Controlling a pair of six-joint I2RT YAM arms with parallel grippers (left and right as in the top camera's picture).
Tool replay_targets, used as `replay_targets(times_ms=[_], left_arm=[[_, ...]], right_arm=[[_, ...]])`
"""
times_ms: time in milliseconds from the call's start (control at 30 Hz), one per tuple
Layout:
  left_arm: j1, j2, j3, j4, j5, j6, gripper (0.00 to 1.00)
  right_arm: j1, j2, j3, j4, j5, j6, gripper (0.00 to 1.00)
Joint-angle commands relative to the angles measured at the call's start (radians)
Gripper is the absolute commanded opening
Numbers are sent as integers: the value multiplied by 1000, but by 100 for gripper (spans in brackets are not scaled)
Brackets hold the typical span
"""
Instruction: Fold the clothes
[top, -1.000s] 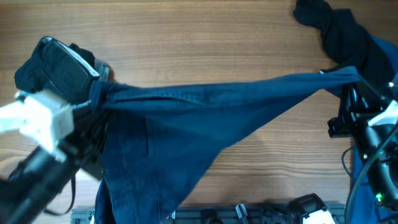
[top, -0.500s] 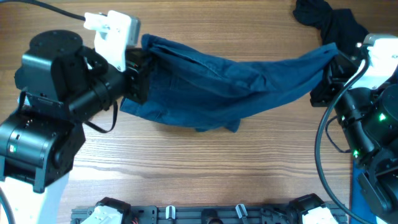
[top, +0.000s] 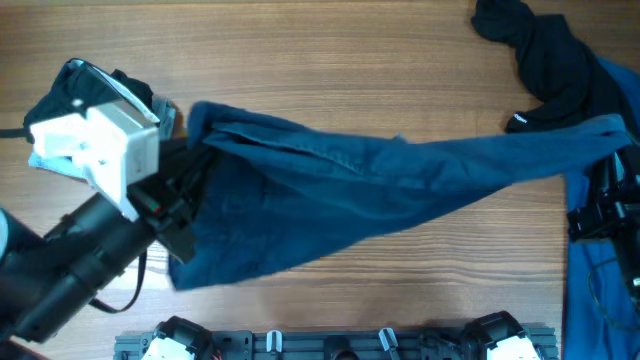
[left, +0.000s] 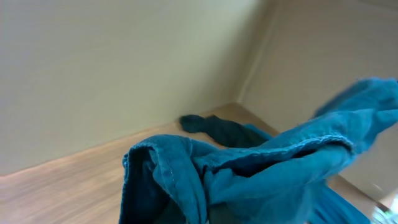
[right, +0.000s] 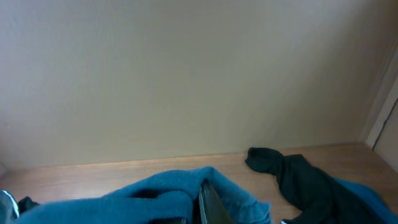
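Condition at this moment: the shorts hung as a long band across the table, one end at the left gripper and the other at the right gripper.

Left gripper: fingers closed tight on the gathered end. The cloth covered them in both the overhead and left wrist views, so I judged the hold from the fabric bunching there. Right gripper: clamped on the opposite end. The right wrist view showed one finger buried in blue cloth.

Change noted over the last second:
1. One second earlier the band was stretched the same way, but the loose body of the garment trailed down past the near edge of the table.
2. Half a second earlier I saw both arms carried toward the far side, with the shorts drawn up into a narrow, sagging roll.
3. Now the arms were back toward the near side, and the loose body lay on the wood below the left gripper, inside the near edge.

Meaning for the task: I read this as a swing to spread the garment (not a fold). The cloth was wider but still creased and slanted, so flattening remained unfinished and no fold had been made. The black garment and a brighter blue piece waited at the far right corner.
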Motion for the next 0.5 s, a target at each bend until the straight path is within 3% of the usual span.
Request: replay_targets(times_ms=[0, 200, 367, 400, 433, 467], left_arm=[[2, 128, 3, -27, -244, -42, 4], [85, 427, 3, -17, -284, -51, 4], [182, 753, 3, 128, -283, -31, 4], [203, 812, 3, 173, -270, -30, 4], [219, 860, 3, 216, -265, -30, 13], [242, 915, 5, 257, -266, -30, 53]], right_arm=[[-5, 69, 5, 2, 3, 20, 4], [-5, 315, 4, 35, -47, 18, 4], [-5, 740, 4, 251, -69, 11, 8], [-6, 808, 4, 320, -69, -9, 19], [-10, 895, 4, 429, -61, -35, 56], [-16, 957, 4, 509, -63, -30, 85]])
